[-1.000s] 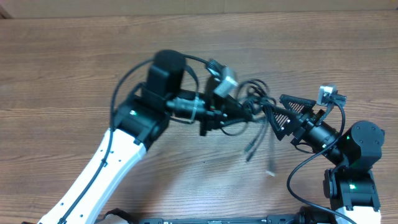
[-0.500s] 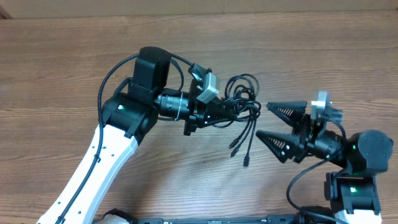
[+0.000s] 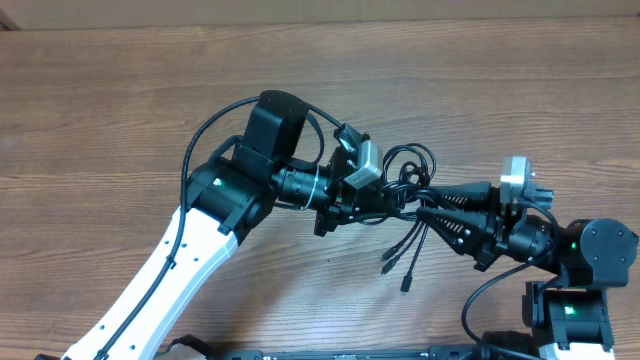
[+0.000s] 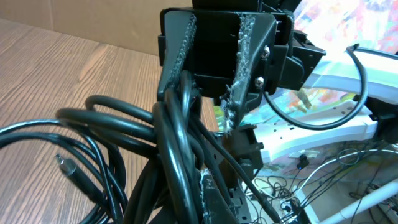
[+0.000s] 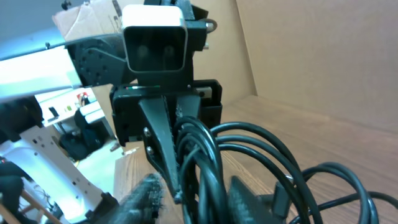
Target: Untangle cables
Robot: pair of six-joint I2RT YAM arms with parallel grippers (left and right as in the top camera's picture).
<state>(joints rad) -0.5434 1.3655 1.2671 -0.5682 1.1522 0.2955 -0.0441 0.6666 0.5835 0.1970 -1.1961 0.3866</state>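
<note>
Now right gripper is closing onto cables.

The thin black cables look smooth, glossy and rubbery. The brown wooden bench is matt and grained. The black plastic fingers look matt.

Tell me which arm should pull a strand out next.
Right. The left gripper is clamped on the cables, anchoring the bundle; the right gripper has its fingers either side of strands nearby, so it can probably draw one away.
</note>
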